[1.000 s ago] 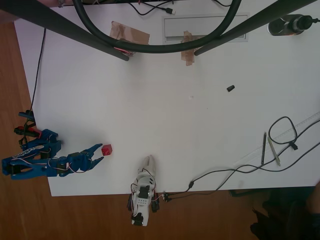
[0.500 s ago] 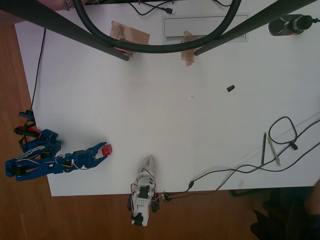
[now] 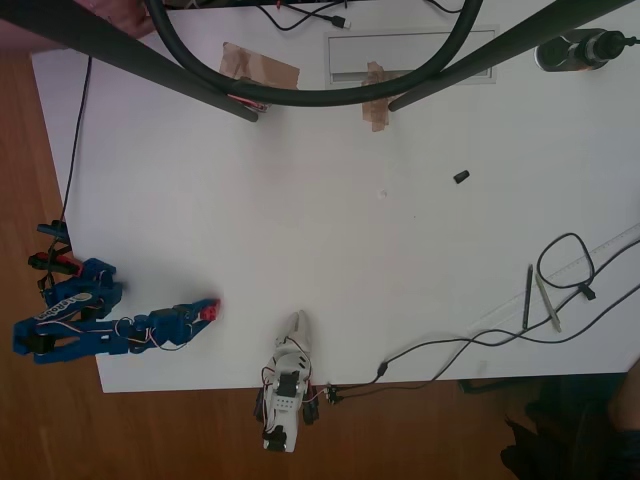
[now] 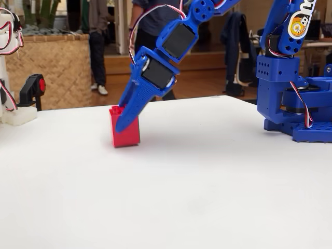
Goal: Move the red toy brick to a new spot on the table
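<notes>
The red toy brick (image 4: 125, 128) sat on the white tabletop (image 3: 330, 240) in the lower left of the overhead view (image 3: 210, 308), close to the near edge, and left of centre in the fixed view. The blue claw (image 4: 126, 116) had its fingers down around the brick; in the fixed view one finger (image 4: 132, 106) lay across the brick's front face with its tip partway down, and the claw looked clenched on the brick, though the far finger was hidden behind it. The brick appeared still to rest on the tabletop, perhaps slightly tilted, so the grasp was judged barely made and the lift not yet begun. The chief risk was a shallow, slanted grip: the finger met the brick at an angle and high on its body, so a lift could let the smooth plastic pivot or squirt out. A drop so near the tabletop's edge might send it to the floor. Pressing lower could also drag or topple the brick rather than seat it. No container stood in either view; a small black object (image 3: 461, 177) lay well apart at upper right, with pens (image 3: 534, 297) and cables (image 3: 480, 335) at lower right.
</notes>
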Controlling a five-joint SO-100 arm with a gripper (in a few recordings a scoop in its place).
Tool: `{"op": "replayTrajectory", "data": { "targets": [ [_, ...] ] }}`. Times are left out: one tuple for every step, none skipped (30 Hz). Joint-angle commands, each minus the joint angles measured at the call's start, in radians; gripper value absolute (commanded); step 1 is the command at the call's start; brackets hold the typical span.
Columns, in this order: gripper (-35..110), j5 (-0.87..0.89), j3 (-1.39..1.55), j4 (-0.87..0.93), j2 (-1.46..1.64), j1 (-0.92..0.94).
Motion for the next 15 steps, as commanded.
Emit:
{"op": "replayTrajectory", "data": {
  "targets": [
    [0,0.008,-0.224,0.198,0.112,0.186],
    [0,-0.014,-0.239,0.236,0.120,0.250],
    [0,-0.038,-0.241,0.265,0.127,0.318],
    [0,-0.060,-0.239,0.287,0.135,0.383],
    [0,-0.087,-0.236,0.308,0.141,0.457],
    [0,-0.109,-0.229,0.325,0.147,0.523],
    [0,-0.132,-0.219,0.342,0.155,0.592],
    [0,-0.155,-0.206,0.350,0.163,0.660],
    [0,-0.183,-0.184,0.348,0.169,0.729],
    [0,-0.212,-0.160,0.334,0.172,0.795],
    [0,-0.241,-0.137,0.327,0.172,0.861],
    [0,-0.268,-0.112,0.321,0.172,0.920],
    [0,-0.290,-0.087,0.310,0.169,0.974],
    [0,-0.310,-0.064,0.302,0.164,1.022],
    [0,-0.327,-0.038,0.287,0.161,1.060]
  ]
}}
